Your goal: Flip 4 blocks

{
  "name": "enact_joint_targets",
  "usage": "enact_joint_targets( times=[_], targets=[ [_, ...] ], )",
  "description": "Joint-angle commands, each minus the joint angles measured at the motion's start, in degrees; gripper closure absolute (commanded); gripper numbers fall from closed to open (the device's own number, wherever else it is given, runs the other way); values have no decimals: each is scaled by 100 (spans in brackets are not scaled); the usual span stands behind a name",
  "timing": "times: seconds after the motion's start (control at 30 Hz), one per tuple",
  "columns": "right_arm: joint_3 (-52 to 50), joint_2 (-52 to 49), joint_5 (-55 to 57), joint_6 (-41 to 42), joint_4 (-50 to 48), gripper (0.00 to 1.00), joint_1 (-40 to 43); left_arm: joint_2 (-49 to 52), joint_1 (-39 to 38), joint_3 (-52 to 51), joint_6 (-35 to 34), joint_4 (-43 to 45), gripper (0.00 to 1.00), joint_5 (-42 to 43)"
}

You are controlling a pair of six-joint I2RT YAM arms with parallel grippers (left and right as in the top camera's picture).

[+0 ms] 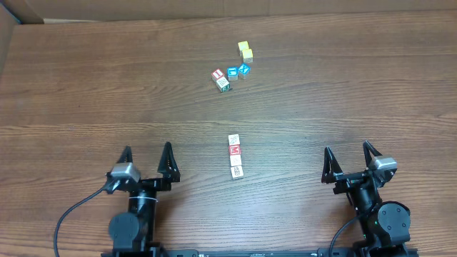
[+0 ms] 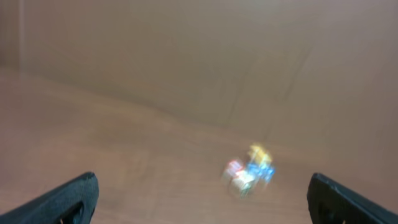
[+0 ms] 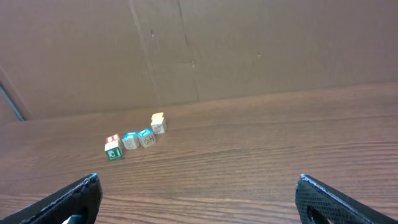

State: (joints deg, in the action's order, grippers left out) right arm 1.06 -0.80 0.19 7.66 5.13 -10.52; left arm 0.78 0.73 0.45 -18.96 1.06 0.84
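Blocks (image 1: 234,152) are in two spots on the bench (image 1: 86,93), so here's a quick rundown. Closest to me is the near row (image 1: 234,155), three of them end to end with the red M block (image 1: 234,151) in the middle. Its long axis runs pretty much straight away from me, toward the back of the bench. It sits between my two tools and about level with their tips.

Well beyond that is the far bunch (image 1: 230,75): a red-bordered block (image 1: 218,73), the green-print block (image 1: 223,84) touching it, and two blue ones (image 1: 238,71) beside them. The plain yellow cubes (image 1: 245,51) are just behind, and those aren't my job.

My left tool (image 1: 147,150) and right tool (image 1: 348,150) are both spread wide, holding nothing, the right one parked at the near edge and the left one moving. Neither is touching anything.

The bit that matters is that both groups sit a touch left of the midline between the tools. I'd say the left one has the shorter reach, mostly to its right. With the row lying lengthwise to me, its side faces are the free ones, so I'd guess a pinch across it from the sides. The left wrist view is too blurry to check alignment, and I can't tell which blocks count as flipped.
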Motion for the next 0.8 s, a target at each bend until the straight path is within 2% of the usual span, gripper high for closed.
enact_joint_targets(
  times=[0.0, 0.13, 0.27, 0.77],
  targets=[
    [-61, 57, -33, -24, -28, 0, 15, -57, 0, -17, 337, -514, 0, -208],
    [-61, 57, -33, -24, -28, 0, 15, -57, -2, -17, 1423, -546, 0, 83],
    [-61, 57, -33, -24, -28, 0, 15, -57, 0, -17, 1836, -551, 0, 68],
    [-61, 57, -33, -24, -28, 0, 15, -52, 0, -17, 1860, -549, 0, 59]
  ],
)
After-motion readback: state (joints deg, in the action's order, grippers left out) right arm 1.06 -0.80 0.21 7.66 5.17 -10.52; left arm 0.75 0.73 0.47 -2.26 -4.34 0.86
